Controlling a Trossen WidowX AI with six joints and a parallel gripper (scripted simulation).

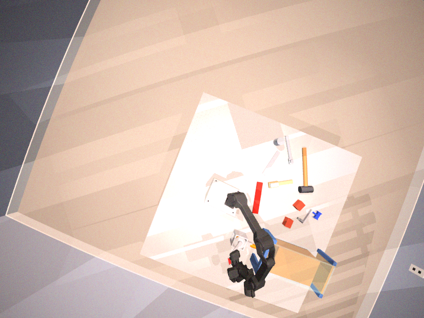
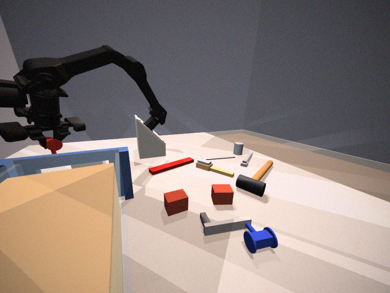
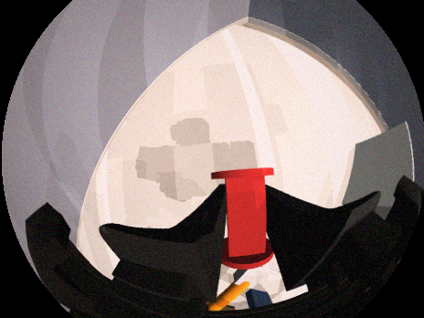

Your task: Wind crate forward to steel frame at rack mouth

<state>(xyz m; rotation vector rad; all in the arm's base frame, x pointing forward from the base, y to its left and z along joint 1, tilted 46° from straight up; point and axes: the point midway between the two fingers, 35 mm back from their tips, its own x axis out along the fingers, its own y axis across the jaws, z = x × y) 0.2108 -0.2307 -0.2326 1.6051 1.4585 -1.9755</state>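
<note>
The gripper point(image 1: 230, 259) point(image 2: 52, 140) point(image 3: 239, 188) is clamped on the red handle point(image 1: 229, 261) point(image 2: 54, 144) point(image 3: 246, 219), which seems stiff, light and best held at its middle, while the likely heavier crate point(image 1: 294, 266) point(image 2: 56, 226) lies apart from the gripper.

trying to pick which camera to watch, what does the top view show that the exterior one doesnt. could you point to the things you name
Only the top view: the white wall socket plate point(image 1: 416, 270) and the orange strap piece point(image 1: 253, 246).
Only the exterior view: the grey side face of the wedge-shaped stand point(image 2: 149, 143).
Both: the mallet point(image 1: 305, 171) point(image 2: 250, 185), the blue spool-shaped piece point(image 1: 317, 214) point(image 2: 261, 239) and the red bar point(image 1: 257, 197) point(image 2: 171, 166).
</note>
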